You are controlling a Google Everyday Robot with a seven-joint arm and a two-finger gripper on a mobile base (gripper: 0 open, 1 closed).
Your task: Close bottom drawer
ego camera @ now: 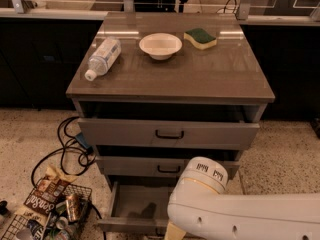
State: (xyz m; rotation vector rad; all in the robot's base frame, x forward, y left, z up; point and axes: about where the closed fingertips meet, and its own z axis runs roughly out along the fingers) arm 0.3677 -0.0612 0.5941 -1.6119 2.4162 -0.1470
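The bottom drawer (pixel 136 207) of the grey cabinet (pixel 170 79) is pulled out, and its shallow grey tray shows below the middle drawer (pixel 165 167). Its front runs along the lower edge of the view and its handle is partly hidden. My white arm (pixel 240 215) reaches in from the lower right across the drawer's right half. My gripper (pixel 173 232) shows only as a tan tip at the bottom edge, at the drawer's front.
The top drawer (pixel 169 133) stands slightly out. On the cabinet top lie a water bottle (pixel 102 57), a white bowl (pixel 160 45) and a yellow-green sponge (pixel 200 38). Black cables (pixel 70 151) and a wire basket of cans and a snack bag (pixel 47 209) are on the floor at the left.
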